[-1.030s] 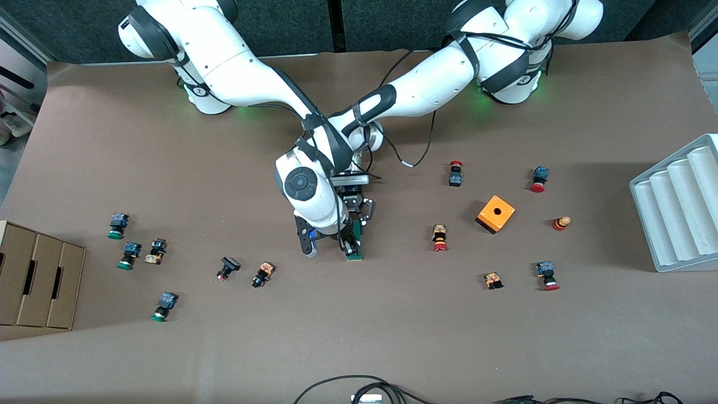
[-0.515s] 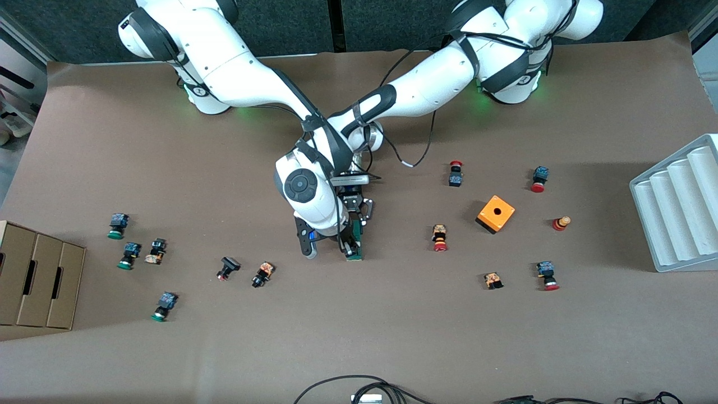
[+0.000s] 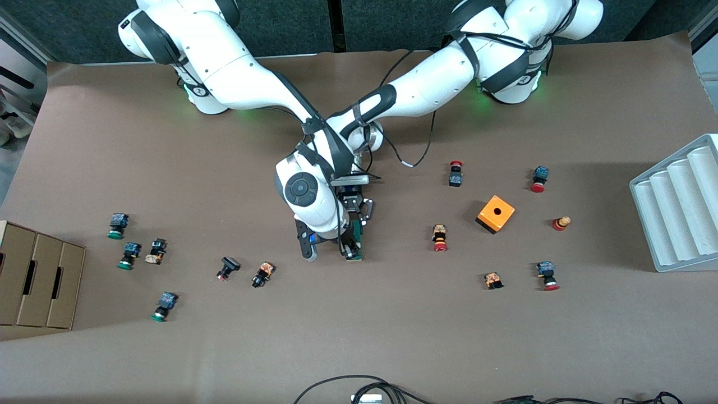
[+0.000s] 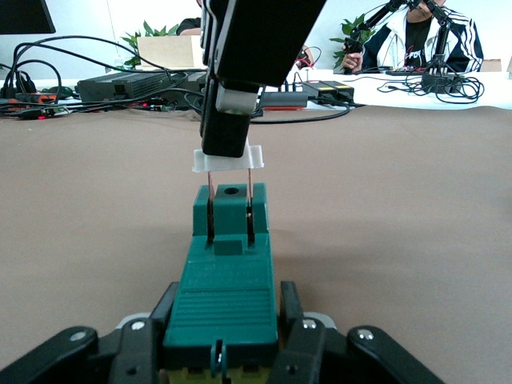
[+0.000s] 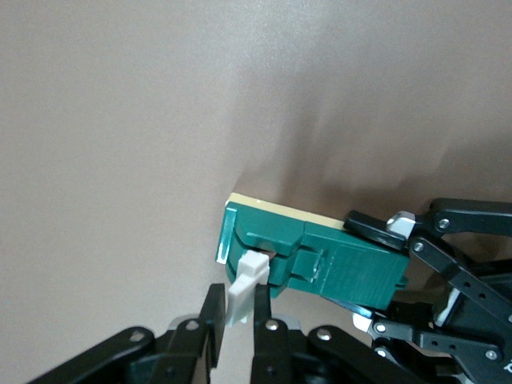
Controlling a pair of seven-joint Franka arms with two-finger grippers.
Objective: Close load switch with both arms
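The load switch (image 3: 355, 242) is a narrow dark-green block lying on the brown table near its middle. My left gripper (image 3: 359, 215) is shut on the end of the block (image 4: 228, 280) that lies farther from the front camera, one finger on each long side. The right gripper (image 3: 348, 247) comes down from above at the block's nearer end. It is shut on the white lever (image 5: 246, 288), which stands up from the green body (image 5: 336, 268) on two thin metal pins. In the left wrist view the lever (image 4: 228, 161) sits raised above the block under the right gripper (image 4: 230, 138).
Small red- and green-capped push-buttons (image 3: 440, 238) lie scattered toward both ends of the table. An orange cube (image 3: 496, 214) sits toward the left arm's end, a white ridged tray (image 3: 676, 205) at that edge, cardboard boxes (image 3: 35, 275) at the right arm's edge. Cables (image 3: 359, 387) lie along the front.
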